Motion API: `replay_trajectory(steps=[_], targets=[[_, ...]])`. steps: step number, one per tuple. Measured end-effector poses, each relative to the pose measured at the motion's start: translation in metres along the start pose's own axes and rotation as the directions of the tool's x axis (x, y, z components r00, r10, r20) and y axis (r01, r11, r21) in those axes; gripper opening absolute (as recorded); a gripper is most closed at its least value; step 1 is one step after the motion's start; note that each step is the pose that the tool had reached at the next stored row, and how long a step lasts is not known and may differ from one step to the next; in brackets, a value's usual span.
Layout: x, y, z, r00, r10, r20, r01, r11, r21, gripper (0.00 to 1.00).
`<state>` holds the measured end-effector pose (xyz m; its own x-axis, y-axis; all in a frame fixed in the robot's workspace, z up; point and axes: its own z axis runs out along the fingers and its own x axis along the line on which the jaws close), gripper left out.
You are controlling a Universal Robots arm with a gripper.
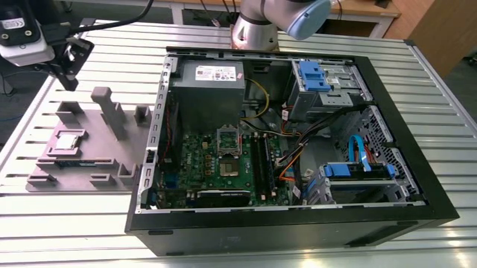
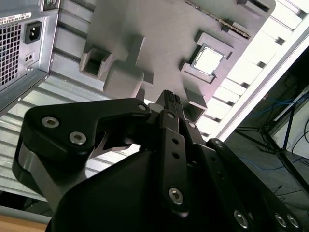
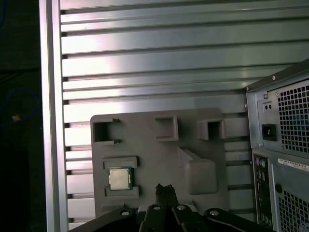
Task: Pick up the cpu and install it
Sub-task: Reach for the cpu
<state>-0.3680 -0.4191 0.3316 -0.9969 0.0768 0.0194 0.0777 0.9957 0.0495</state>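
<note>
The cpu point(image 3: 119, 179) lies flat, silver top up, in a square pocket of the grey tray point(image 3: 159, 150). It sits below the pincer point(image 3: 164, 187) and a little to one side of its tips, untouched. The pincer hangs over the tray, jaws drawn narrow with tips together, holding nothing. The open case point(image 1: 298, 223) with its green board point(image 1: 190, 167) stands just beside the tray, farther from the pincer than the cpu, on the slatted table point(image 1: 127, 56).

Slatted metal table point(image 1: 75, 226), grey parts holder point(image 1: 93, 146) lying beside open computer case point(image 1: 298, 223)
</note>
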Motion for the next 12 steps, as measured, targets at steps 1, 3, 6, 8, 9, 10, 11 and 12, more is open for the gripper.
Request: replay_trajectory(steps=[1,3,6,8,9,10,11,12], targets=[[0.0003,-0.0015,0.0007,1.0,0.0,0.0,0.0,1.0,0.0,0.11],[0.0011,-0.0043,0.0024,1.0,0.0,-0.0001,0.0,1.0,0.0,0.11],[0.0027,-0.0081,0.0048,1.0,0.0,0.0,0.0,1.0,0.0,0.11],[0.0037,-0.0102,0.0062,1.0,0.0,0.0,0.0,1.0,0.0,0.11],[0.0042,-0.0108,0.0068,1.0,0.0,0.0,0.0,1.0,0.0,0.11],[0.0047,-0.0113,0.0074,1.0,0.0,0.0,0.0,1.0,0.0,0.11],[0.005,-0.0116,0.0079,1.0,0.0,0.0001,0.0,1.0,-0.0001,0.11],[0.0054,-0.0118,0.0083,1.0,0.0,0.0001,0.0,1.0,-0.0001,0.11]])
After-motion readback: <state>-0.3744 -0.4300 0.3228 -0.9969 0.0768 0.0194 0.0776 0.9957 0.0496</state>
